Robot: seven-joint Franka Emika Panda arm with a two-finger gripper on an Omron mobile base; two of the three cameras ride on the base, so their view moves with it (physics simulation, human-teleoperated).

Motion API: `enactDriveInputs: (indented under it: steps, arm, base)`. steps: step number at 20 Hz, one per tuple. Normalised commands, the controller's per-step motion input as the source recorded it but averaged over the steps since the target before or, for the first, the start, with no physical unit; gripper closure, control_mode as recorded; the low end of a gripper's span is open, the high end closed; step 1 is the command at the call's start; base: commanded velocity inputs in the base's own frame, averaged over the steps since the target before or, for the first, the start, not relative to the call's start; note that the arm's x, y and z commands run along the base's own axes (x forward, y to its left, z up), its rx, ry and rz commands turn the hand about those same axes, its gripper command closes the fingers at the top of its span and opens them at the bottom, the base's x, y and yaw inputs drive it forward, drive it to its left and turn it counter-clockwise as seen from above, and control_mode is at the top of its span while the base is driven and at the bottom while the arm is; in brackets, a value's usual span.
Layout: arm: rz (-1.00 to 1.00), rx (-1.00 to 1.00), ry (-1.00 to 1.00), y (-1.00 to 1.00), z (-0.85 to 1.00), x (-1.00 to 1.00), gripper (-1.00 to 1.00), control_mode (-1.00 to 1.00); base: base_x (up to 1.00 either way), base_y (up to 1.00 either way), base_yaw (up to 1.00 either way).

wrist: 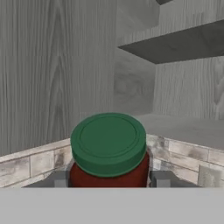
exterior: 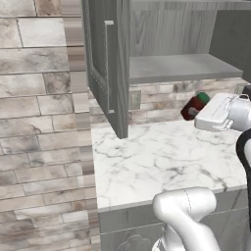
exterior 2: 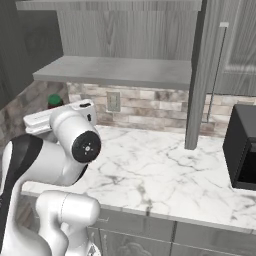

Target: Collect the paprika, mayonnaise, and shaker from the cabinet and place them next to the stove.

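The gripper point(wrist: 109, 179) was closed on the paprika point(wrist: 109, 151), a dark-red jar whose cap looked green in these pictures. In the hand view the two fingers point(wrist: 57, 178) pressed against the jar's opposite sides, one on each flank just under the cap, so the jar sat squarely between the jaws. Its round lid faced up and back toward the hand and its camera, so the jar's long axis ran aslant to the gripper's own direction. In the left base view the paprika point(exterior: 195, 105) stuck out beyond the white hand, tilted well off upright, the cap end higher and nearer to the hand and the red body slanting down away from the jaws. It hung in the air, clear of the white marble counter point(exterior: 162, 157) beneath the jaws. Ahead of the jaws and above them was the cabinet point(exterior: 186, 66) with its grey inner shelf, and its open door point(exterior: 110, 68) stood well off to one side. In the right base view just the cap of the paprika point(exterior 2: 54, 101) showed past the hand, near the stone backsplash point(exterior 2: 150, 107) beyond the jaws.
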Motion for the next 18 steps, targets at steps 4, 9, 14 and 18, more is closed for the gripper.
enactDriveInputs:
  steps: [4,9,14,18]
  arm:
    - [-0.01,0.0,0.0,-0.22,-0.1,-0.91,1.0,-1.0]
    - [0.0,0.0,0.0,0.0,-0.38,-0.48,1.0,1.0]
    - [0.0,0.0,0.0,0.0,0.0,0.0,1.0,1.0]
    - [0.0,0.0,0.0,0.0,0.0,0.0,1.0,1.0]
  base:
    - [0.0,0.0,0.0]
    - [-0.08,0.02,0.0]
    - [-0.87,-0.02,-0.02]
    - [-1.0,-0.21,-0.13]
